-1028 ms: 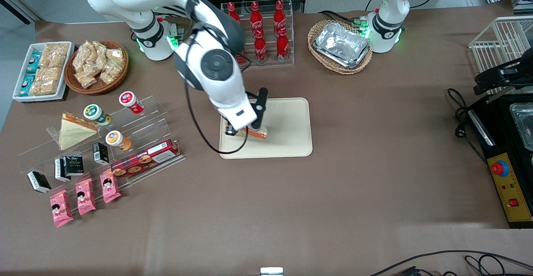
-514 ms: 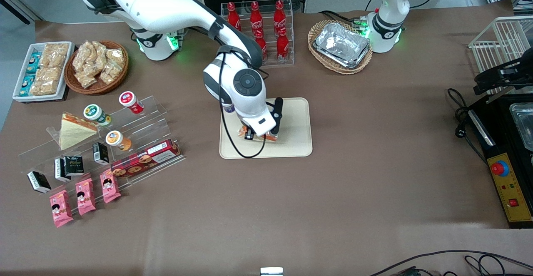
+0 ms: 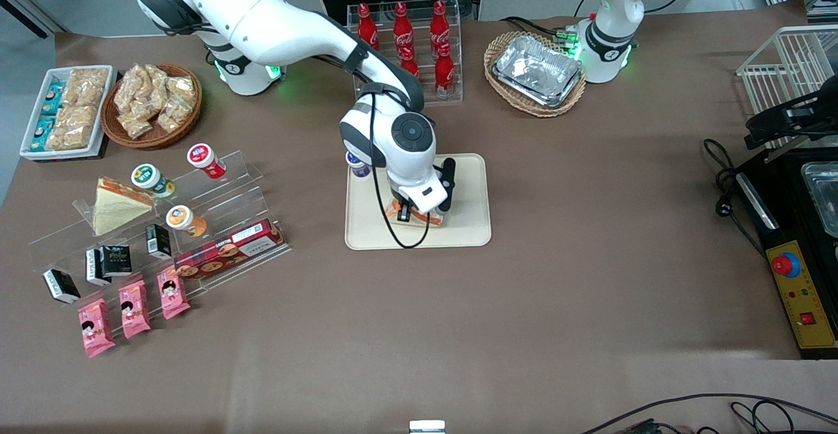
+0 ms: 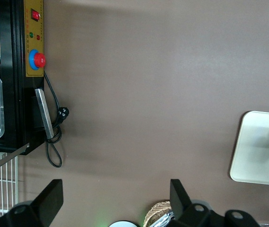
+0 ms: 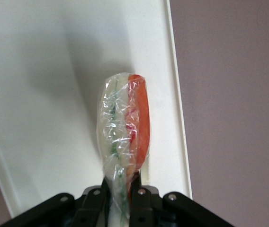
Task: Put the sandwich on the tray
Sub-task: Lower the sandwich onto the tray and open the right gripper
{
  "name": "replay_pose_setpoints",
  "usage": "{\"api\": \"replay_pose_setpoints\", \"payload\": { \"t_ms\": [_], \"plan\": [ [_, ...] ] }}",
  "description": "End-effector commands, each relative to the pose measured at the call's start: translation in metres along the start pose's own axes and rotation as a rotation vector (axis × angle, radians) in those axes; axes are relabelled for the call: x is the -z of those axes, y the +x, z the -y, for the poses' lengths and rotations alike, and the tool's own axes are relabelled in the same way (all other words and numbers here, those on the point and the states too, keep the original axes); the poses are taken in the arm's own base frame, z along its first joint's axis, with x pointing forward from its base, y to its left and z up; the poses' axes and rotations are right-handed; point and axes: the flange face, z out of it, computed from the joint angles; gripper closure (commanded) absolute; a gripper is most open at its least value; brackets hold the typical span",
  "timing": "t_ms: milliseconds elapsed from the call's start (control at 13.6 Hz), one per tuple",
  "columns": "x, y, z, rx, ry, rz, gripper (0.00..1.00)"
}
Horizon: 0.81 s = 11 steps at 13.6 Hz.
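Observation:
My right gripper (image 3: 422, 215) (image 5: 121, 191) is shut on the sandwich (image 5: 123, 127), a plastic-wrapped wedge showing its orange-red and green filling edge. I hold it low over the cream-beige tray (image 3: 461, 231) (image 5: 40, 94), near the tray's rim nearest the front camera. In the front view only a bit of the sandwich (image 3: 432, 219) peeks out under the wrist. Whether it touches the tray I cannot tell. The tray's corner (image 4: 260, 151) also shows in the left wrist view.
A second wrapped sandwich (image 3: 114, 205) sits on the clear acrylic shelf (image 3: 222, 224) with cups and snack packs, toward the working arm's end. A cola bottle rack (image 3: 409, 51) and a basket of foil trays (image 3: 537, 71) stand farther from the camera than the tray.
The right arm has carried the sandwich along the tray toward the parked arm's end, and the wrist has lowered closer to the tray.

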Motion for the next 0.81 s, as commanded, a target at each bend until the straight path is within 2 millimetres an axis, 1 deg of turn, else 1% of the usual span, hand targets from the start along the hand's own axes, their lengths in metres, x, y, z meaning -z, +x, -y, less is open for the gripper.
{"api": "replay_pose_setpoints", "payload": {
  "t_ms": [0,220,367,514,587,661,734],
  "plan": [
    [-0.018,0.008,-0.002,-0.01,-0.033,-0.012,0.83],
    [-0.026,0.01,-0.003,0.002,-0.045,-0.012,0.81],
    [-0.031,0.01,-0.003,0.003,-0.041,-0.011,0.73],
    [-0.032,0.011,-0.002,0.0,-0.04,-0.013,0.71],
    [-0.032,0.011,-0.002,0.001,-0.04,-0.016,0.62],
    [-0.033,0.011,-0.002,-0.003,-0.036,-0.018,0.39],
    [-0.033,0.011,-0.003,-0.004,-0.038,-0.019,0.36]
  ]
}}
